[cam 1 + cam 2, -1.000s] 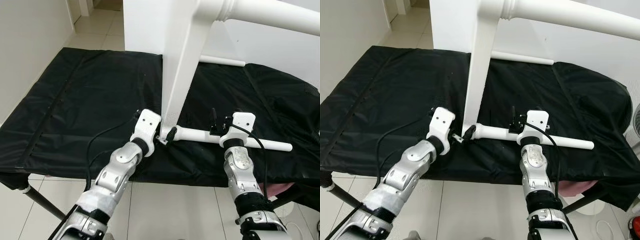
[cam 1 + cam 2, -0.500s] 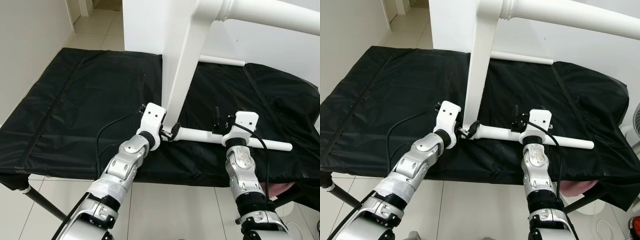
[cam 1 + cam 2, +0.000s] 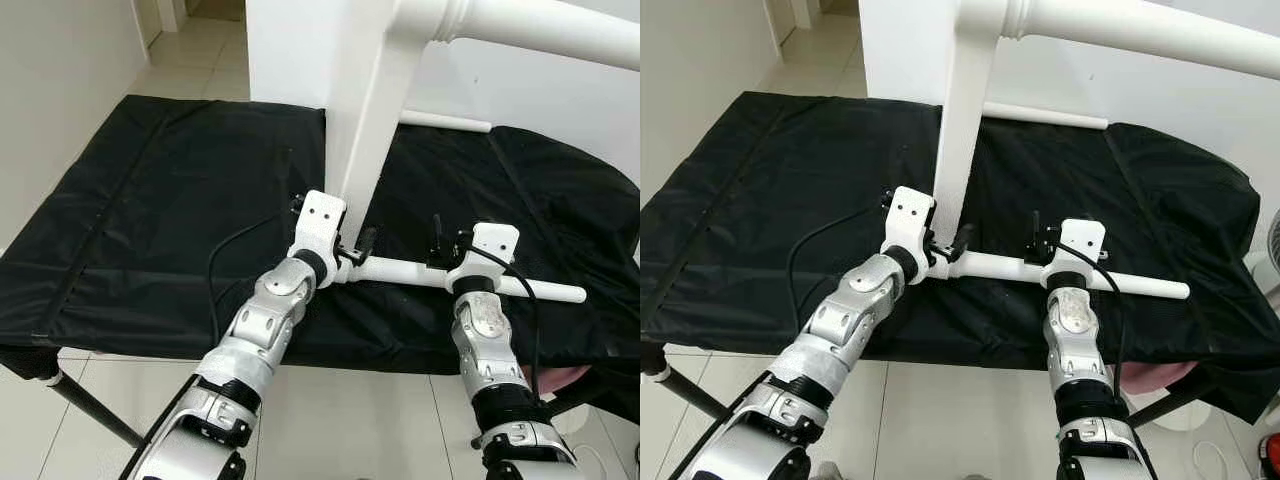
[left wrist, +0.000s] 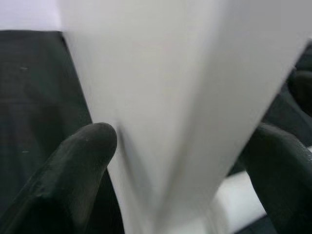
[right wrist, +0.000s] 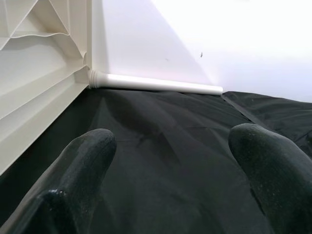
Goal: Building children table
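Table leg [image 3: 470, 281] lies at the upright panel [image 3: 375, 150]; left pincer [image 3: 355, 247] spread around that panel, right pincer [image 3: 437, 243] spread above the leg. A nudge could topple the panel.

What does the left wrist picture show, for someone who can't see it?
A white table edge stands close up between two black fingers, one on each side. Behind lies black cloth.
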{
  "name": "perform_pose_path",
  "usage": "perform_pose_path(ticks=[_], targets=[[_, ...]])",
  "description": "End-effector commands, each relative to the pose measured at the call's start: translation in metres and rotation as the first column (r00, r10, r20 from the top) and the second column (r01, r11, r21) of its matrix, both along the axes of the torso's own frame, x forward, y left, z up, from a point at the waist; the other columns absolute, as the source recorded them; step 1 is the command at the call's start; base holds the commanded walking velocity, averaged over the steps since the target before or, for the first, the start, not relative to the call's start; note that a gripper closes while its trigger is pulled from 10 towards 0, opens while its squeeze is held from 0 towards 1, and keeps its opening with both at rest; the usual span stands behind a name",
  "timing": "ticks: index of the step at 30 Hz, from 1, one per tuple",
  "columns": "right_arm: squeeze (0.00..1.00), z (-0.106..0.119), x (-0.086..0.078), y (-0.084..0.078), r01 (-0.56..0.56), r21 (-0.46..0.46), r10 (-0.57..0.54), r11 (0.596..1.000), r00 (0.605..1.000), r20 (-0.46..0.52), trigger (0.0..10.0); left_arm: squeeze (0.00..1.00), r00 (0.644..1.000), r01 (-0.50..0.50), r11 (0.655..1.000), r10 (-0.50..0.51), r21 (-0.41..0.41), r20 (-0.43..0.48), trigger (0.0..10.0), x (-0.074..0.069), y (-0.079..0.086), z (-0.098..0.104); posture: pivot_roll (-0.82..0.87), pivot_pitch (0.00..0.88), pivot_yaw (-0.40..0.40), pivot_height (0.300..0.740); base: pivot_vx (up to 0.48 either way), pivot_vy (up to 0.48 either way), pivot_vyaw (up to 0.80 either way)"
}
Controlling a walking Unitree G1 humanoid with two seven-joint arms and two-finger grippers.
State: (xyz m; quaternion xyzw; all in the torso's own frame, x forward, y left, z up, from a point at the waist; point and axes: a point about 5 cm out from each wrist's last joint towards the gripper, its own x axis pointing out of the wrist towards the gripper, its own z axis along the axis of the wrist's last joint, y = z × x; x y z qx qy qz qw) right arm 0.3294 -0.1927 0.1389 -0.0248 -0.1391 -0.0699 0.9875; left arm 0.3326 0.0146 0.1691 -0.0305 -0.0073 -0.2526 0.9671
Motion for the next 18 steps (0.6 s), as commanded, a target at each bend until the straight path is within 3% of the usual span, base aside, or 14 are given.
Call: perform_pose_path(ticks=[1, 7, 18], targets=[[0.0, -0.002, -0.001, 0.0, 0.01, 0.006, -0.01, 1.0, 1.0, -0.013, 10.0, 0.0, 0.999, -0.051, 0.998, 0.051, -0.02, 0.008, 10.0, -0.002, -0.002, 0.001, -0.05, 0.0, -0.044, 0.74, 0.0, 0.0, 0.0], [0.0, -0.001, 0.0, 0.002, 0.007, 0.008, -0.007, 1.0, 1.0, -0.014, 10.0, 0.0, 0.991, -0.125, 0.991, 0.127, -0.057, 0.033, 10.0, -0.006, -0.01, 0.007, -0.04, 0.0, -0.051, 0.74, 0.0, 0.0, 0.0], [0.0, -0.001, 0.0, 0.001, 0.013, 0.005, -0.013, 1.0, 1.0, -0.016, 10.0, 0.0, 0.985, -0.126, 0.991, 0.129, -0.038, 0.111, 10.0, -0.017, -0.028, 0.015, -0.05, 0.0, -0.044, 0.74, 0.0, 0.0, 0.0]])
